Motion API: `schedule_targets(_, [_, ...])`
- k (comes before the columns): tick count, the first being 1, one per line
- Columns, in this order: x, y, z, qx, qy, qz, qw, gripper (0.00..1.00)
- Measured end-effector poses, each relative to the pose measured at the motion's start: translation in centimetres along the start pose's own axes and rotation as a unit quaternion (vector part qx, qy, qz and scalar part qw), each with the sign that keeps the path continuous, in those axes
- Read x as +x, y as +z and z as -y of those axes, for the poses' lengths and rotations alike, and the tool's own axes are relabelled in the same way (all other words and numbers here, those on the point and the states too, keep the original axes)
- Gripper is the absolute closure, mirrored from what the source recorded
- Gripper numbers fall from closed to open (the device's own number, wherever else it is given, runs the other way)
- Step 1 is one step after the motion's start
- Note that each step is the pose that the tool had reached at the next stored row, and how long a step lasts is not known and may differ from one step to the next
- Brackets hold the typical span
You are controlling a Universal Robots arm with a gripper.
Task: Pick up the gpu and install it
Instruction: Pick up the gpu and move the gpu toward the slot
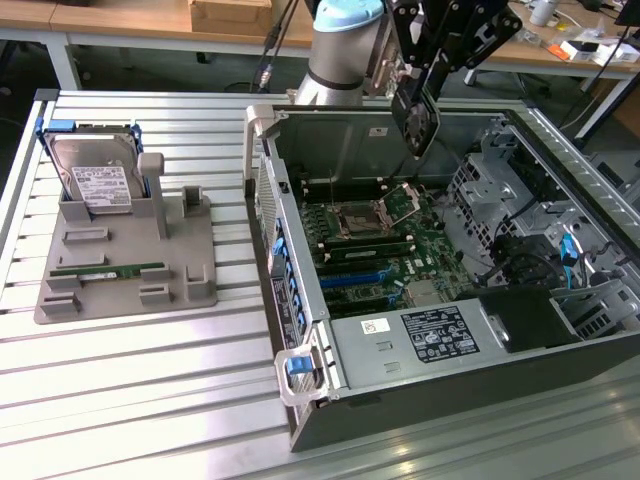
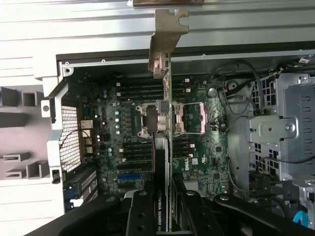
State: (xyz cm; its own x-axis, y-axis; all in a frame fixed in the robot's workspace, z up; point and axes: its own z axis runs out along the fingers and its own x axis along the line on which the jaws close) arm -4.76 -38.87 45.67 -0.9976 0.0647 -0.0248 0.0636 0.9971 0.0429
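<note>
Above the open case (image 1: 350,140), my tool (image 1: 408,75) pinches the gpu (image 1: 416,125) edge-on over the motherboard (image 1: 390,235). If it hangs tilted, I reckon its bracket (image 2: 167,34) could snag the case wall going down.

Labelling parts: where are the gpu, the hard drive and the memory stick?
gpu (image 1: 416,122), exterior view, black broad face.
hard drive (image 1: 100,186), exterior view, white label.
memory stick (image 1: 108,270), exterior view, green middle.
</note>
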Motion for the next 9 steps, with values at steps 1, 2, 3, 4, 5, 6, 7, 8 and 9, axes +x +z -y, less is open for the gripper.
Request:
schedule_targets(1, [-0.2, 0.01, -0.01, 0.0, 0.0, 0.0, 1.0, 0.74])
schedule_targets(2, [-0.4, 0.01, -0.02, 0.0, 0.0, 0.0, 1.0, 0.74])
schedule_targets(3, [-0.4, 0.01, 0.01, 0.0, 0.0, 0.0, 1.0, 0.74])
schedule_targets(4, [-0.4, 0.01, 0.06, 0.0, 0.0, 0.0, 1.0, 0.74])
schedule_targets(5, [-0.4, 0.0, 0.17, 0.0, 0.0, 0.0, 1.0, 0.74])
schedule_targets(6, [-0.4, 0.0, 0.33, 0.0, 0.0, 0.0, 1.0, 0.74])
schedule_targets(7, [-0.5, -0.02, 0.66, 0.0, 0.0, 0.0, 1.0, 0.74])
schedule_targets(8, [-0.5, -0.03, 0.84, 0.0, 0.0, 0.0, 1.0, 0.74])
schedule_targets(9, [-0.5, -0.04, 1.14, 0.0, 0.0, 0.0, 1.0, 0.74])
